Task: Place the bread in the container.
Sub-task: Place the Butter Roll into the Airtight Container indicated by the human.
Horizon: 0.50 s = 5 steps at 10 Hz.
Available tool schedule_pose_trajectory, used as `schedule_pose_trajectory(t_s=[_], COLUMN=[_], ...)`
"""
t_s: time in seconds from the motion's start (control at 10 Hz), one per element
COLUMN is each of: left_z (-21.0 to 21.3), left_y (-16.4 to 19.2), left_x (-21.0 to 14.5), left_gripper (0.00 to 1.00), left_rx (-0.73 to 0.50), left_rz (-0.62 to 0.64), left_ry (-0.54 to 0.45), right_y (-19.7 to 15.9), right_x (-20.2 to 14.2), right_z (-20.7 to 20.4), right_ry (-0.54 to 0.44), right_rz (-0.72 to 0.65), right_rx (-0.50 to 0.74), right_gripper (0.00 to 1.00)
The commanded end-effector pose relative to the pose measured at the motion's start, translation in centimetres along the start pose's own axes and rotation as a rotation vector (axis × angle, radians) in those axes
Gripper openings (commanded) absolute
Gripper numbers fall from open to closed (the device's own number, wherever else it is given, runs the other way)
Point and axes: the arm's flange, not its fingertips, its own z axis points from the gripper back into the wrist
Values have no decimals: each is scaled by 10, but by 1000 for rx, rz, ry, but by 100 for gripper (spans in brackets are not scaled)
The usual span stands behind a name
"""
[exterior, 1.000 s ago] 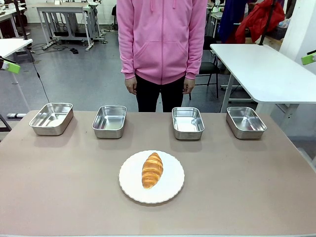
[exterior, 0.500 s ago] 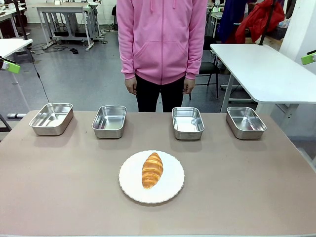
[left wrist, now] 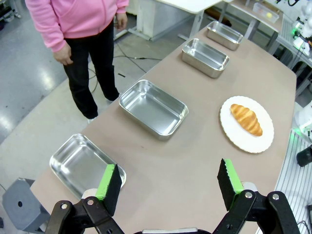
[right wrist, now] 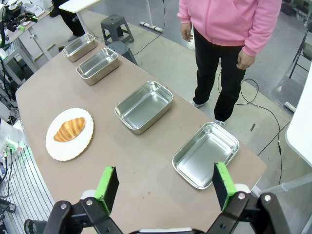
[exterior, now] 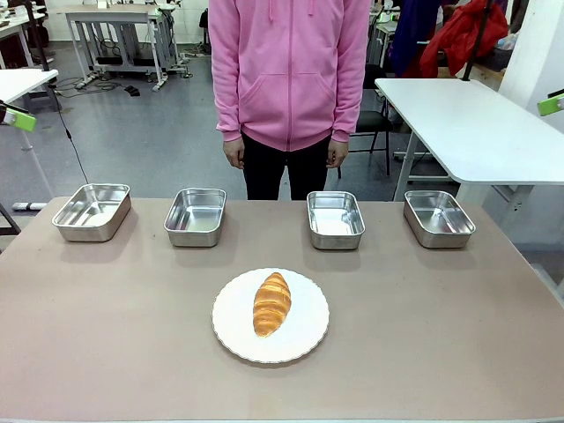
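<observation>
Right wrist view: bread point(right wrist: 69, 129) on white plate point(right wrist: 63, 148), well apart from right gripper point(right wrist: 164, 168), jaws spread and empty

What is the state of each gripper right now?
Left gripper: jaws open, holding nothing.
Right gripper: jaws open, holding nothing.
</observation>
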Motion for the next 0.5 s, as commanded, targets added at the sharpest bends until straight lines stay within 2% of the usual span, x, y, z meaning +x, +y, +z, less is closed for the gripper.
schedule_pose_trajectory(t_s=[0.0,0.4], left_z=[1,1], left_y=[0,0], left_x=[-1,-1], left_gripper=[100,100], left_rx=[-6,-6], left_rz=[3,3], left_ry=[-4,-4], right_y=[0,0], right_x=[0,0], right_z=[0,0], right_ry=[-8,-8], right_rz=[7,7], right_rx=[6,6], right_gripper=[100,100])
